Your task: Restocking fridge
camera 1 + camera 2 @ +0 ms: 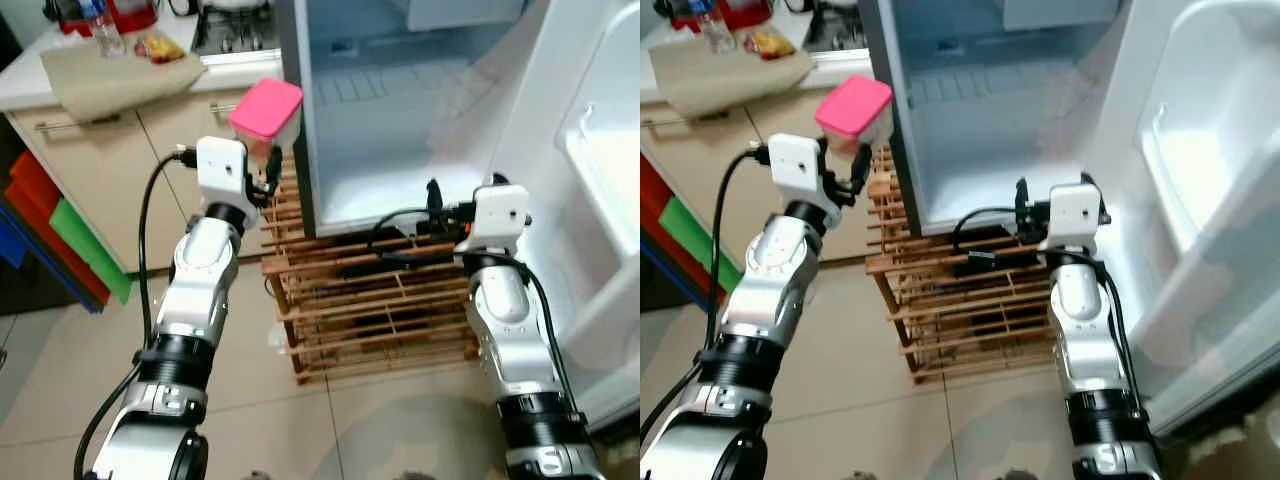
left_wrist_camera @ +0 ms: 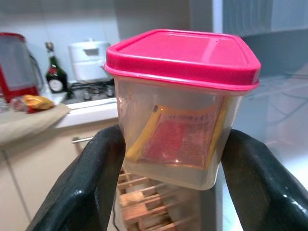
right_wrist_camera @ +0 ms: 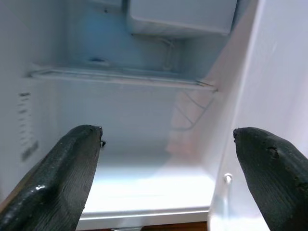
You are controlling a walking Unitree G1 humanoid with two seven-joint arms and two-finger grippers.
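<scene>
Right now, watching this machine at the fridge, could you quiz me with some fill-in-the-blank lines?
1. The left pincer holds a clear container with a ____ lid.
2. The fridge door stands ____.
3. The fridge sits on a ____ slatted rack.
4. The right pincer, pointed into the fridge, holds ____.

Missing words: pink; open; wooden; nothing

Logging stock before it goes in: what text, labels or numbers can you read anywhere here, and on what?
Nothing can be read as words.
Packet inside the pink-lidded container, held by the left pincer: a line of print, blurred.
Sticker on the fridge inner wall: rows of marks, too small.
Bottle on the counter: label too small.
</scene>
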